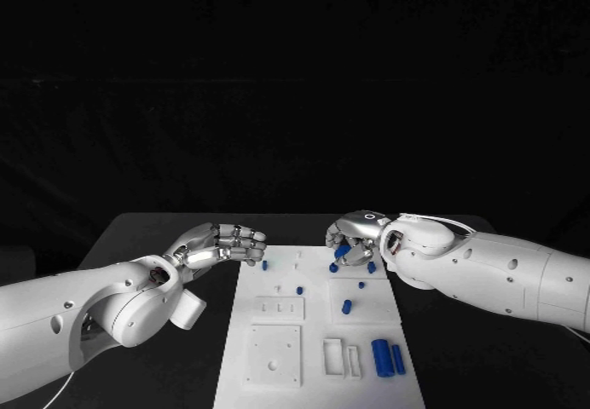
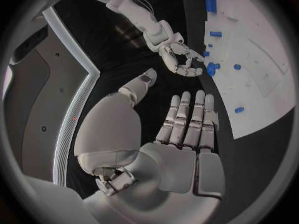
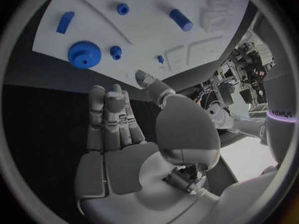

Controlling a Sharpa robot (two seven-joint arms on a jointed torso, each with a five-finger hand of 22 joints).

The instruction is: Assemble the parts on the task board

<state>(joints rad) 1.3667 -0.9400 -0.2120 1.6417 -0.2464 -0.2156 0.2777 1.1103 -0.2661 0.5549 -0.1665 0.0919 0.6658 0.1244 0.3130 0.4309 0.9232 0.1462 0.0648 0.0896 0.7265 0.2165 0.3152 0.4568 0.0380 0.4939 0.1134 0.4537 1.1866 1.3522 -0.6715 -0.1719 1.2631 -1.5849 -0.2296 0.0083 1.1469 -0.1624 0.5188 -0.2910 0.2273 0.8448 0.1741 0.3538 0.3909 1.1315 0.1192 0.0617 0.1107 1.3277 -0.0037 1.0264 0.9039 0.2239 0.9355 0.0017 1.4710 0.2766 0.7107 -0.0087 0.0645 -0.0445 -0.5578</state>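
The white task board (image 1: 314, 328) lies in the middle of the table. My right hand (image 1: 356, 239) hovers over its far right corner, fingers partly curled and holding nothing (image 3: 106, 119). A blue gear (image 3: 82, 54) lies on the board just beyond those fingers and shows under the hand (image 1: 342, 251). Small blue pegs (image 1: 264, 265) stand near the far edge. A short blue cylinder (image 1: 347, 307) lies mid-board. Two longer blue cylinders (image 1: 384, 358) lie side by side near the front right. My left hand (image 1: 224, 243) floats beside the board's far left corner with nothing in it (image 2: 187, 119).
Two raised white square plates (image 1: 275, 354) and two narrow slotted blocks (image 1: 334, 356) occupy the board's near half. Black table (image 1: 147, 234) surrounds the board on both sides. My right forearm (image 1: 492, 273) reaches across the table's right side.
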